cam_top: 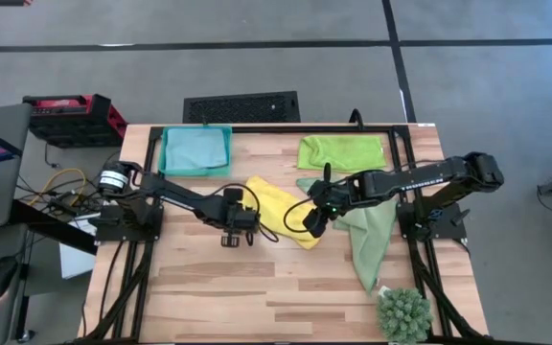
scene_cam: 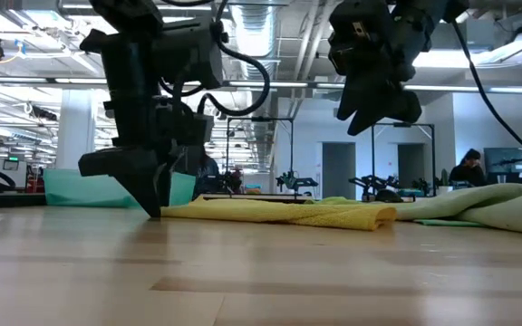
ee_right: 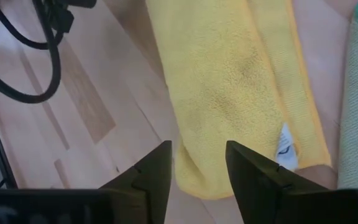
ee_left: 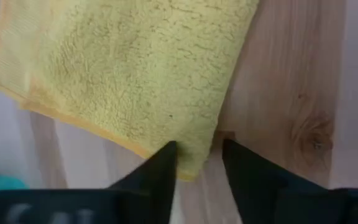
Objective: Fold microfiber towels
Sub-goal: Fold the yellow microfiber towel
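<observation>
A yellow towel lies folded into a long strip on the wooden table's middle, and a white tag shows near one end. My left gripper points down at the strip's left end, fingertips at the tabletop. It is open, with one towel corner lying between its fingers. My right gripper hangs open above the strip's right end, clear of it, with nothing between its fingers. A sage green towel lies rumpled at the right. My left gripper comes at the yellow towel's corner from above, pointing steeply down. Its two fingers stand on either side of that corner, which lies flat on the table. One fingertip overlaps the towel's edge; whether it touches, I cannot tell.
A lime green towel lies folded at the far right. A teal tray at the far left holds a light blue cloth. A spiky green plant stands at the near right corner. Bare wood spans the near side.
</observation>
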### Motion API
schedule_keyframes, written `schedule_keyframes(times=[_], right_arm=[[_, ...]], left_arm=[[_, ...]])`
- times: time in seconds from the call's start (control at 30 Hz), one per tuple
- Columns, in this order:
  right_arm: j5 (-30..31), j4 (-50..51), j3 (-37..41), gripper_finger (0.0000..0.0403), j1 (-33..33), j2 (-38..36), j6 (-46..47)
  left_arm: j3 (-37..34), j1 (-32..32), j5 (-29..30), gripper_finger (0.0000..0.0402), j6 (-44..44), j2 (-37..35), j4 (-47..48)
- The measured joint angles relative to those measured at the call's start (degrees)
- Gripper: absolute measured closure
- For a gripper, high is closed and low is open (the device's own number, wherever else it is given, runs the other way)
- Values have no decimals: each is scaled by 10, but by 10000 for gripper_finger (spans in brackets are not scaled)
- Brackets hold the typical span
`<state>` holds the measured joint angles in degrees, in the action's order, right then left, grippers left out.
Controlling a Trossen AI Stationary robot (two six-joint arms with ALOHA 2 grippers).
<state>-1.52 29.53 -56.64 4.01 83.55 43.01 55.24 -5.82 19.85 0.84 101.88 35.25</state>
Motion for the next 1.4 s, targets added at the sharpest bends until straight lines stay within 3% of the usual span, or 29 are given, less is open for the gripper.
schedule_keyframes(times=[0.17, 0.37, 0.57, 0.7, 0.83, 1.13, 1.4], right_arm=[[0, 2, 0, 233, 0, -2, 0], [0, 32, 0, 240, 0, -45, 0], [4, 50, 0, 247, 2, -80, -18], [4, 47, -1, 250, 5, -89, -30], [8, 47, 0, 250, 5, -89, -41], [18, 55, 0, 257, 3, -97, -60], [18, 67, 0, 260, -10, -114, -60]], left_arm=[[17, 0, -8, 387, 23, 4, 42], [57, 13, 12, 398, 38, -7, 131], [106, 28, -12, 400, 48, -51, 204], [136, 27, 7, 401, 17, -71, 230], [158, 24, 7, 401, -50, -71, 205], [167, 11, -22, 401, -171, -71, 22], [167, 6, -39, 401, -174, -38, -63]])
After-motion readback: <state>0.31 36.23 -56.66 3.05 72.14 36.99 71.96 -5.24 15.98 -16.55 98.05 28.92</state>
